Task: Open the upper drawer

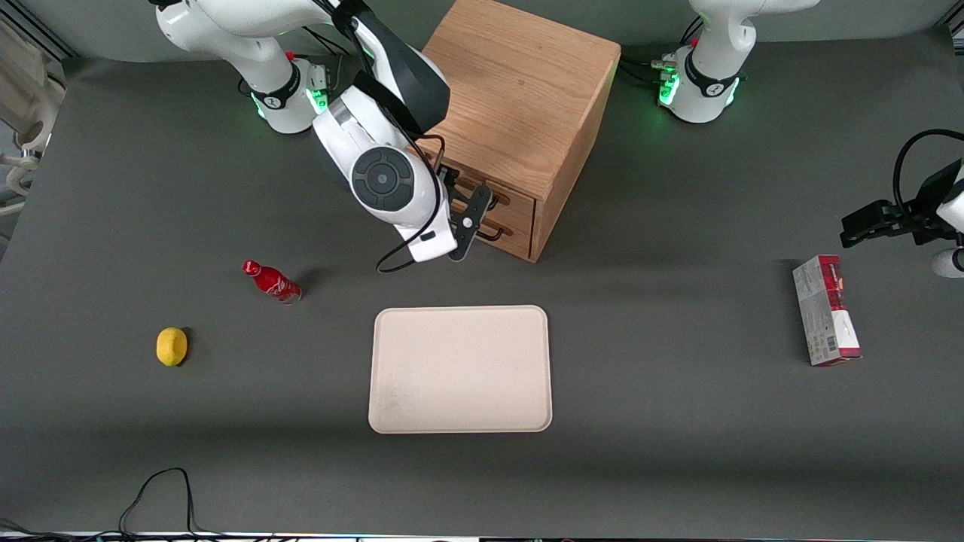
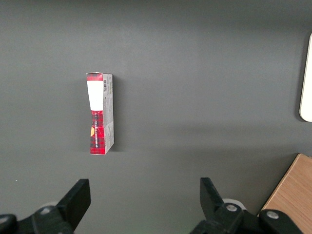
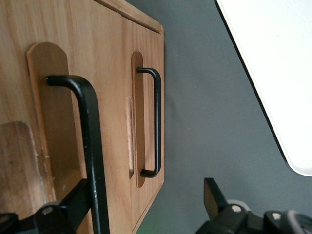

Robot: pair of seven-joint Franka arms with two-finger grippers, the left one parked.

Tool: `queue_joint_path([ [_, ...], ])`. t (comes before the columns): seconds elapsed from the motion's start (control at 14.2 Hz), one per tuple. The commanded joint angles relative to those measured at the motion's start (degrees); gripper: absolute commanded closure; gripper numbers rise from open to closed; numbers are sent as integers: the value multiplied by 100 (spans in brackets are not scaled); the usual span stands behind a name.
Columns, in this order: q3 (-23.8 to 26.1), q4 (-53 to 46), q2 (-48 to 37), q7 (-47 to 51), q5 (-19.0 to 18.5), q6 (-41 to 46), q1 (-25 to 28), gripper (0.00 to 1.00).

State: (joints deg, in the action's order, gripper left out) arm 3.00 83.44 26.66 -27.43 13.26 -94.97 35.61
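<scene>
The oak cabinet point(image 1: 520, 98) stands at the back of the table with two drawers in its front. The upper drawer point(image 3: 19, 73) sits flush with the lower drawer point(image 3: 146, 44), and each has a thin black wire handle. My right gripper point(image 1: 468, 220) hangs right in front of the drawer fronts and is open. In the right wrist view the upper handle point(image 3: 90, 126) runs close up, just inside one finger point(image 3: 73, 204) of the gripper point(image 3: 146, 195). The other finger point(image 3: 214, 197) is over the grey table, past the lower handle point(image 3: 156, 122). Nothing is gripped.
A cream tray point(image 1: 460, 369) lies nearer the front camera than the cabinet. A red bottle point(image 1: 272, 281) and a yellow lemon point(image 1: 172, 346) lie toward the working arm's end. A red and grey box point(image 1: 825, 309) lies toward the parked arm's end, box point(image 2: 100, 112).
</scene>
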Motion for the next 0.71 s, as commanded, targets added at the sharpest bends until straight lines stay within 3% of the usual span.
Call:
queue_joint_path([
  [0.0, 7, 94, 41, -157, 116, -267, -10, 0],
  [0.64, -2, 103, 296, -289, 72, -672, -10, 0],
])
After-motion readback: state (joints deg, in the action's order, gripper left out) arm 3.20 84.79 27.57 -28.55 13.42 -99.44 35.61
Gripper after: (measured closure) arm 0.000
